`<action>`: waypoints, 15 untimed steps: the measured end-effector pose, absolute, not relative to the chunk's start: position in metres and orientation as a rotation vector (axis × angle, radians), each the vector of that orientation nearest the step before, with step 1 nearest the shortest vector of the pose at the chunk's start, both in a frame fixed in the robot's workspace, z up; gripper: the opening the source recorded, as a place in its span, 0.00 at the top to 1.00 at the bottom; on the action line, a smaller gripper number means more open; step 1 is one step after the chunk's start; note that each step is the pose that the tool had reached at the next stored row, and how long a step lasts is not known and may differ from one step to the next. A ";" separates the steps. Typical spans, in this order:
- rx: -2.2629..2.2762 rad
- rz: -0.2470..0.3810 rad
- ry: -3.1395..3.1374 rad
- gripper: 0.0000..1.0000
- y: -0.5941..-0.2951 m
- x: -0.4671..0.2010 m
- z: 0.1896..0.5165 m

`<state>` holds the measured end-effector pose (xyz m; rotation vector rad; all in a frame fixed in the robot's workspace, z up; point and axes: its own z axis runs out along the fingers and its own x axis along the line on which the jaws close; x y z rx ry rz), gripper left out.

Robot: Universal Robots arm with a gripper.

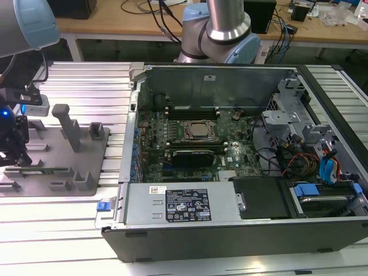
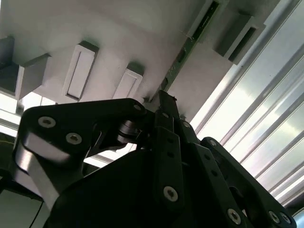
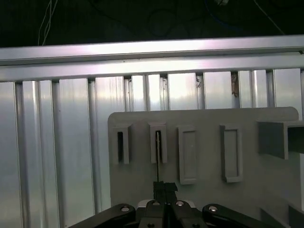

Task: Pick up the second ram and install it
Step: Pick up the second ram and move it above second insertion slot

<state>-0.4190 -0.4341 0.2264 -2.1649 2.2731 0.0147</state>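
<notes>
The second ram stands on its long edge in the grey holder tray. A slotted block keeps it upright, which leaves its thin top edge free to be taken from above. The gripper has its two fingers pressed together by the near end of the stick, with nothing between them. The stick sits in its slot and looks not yet lifted.

In the exterior view the tray lies at the exterior view's left on the ribbed metal table, well apart from the open computer case. The case has its side off, so the board inside can be reached from above.

I count one ram stick in the tray. In the first wrist view there are four low blocks in a row. Two are slotted, one holding the stick and the one beside it vacant, and two are longer and plain. One processor sits mid-board.
</notes>
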 end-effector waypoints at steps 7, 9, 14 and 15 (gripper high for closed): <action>-2.165 0.015 2.273 0.92 -0.435 -0.419 0.222; -2.164 0.016 2.273 0.92 -0.435 -0.419 0.222; -2.164 0.016 2.272 0.66 -0.435 -0.419 0.221; -2.176 0.015 2.266 0.66 -0.435 -0.419 0.218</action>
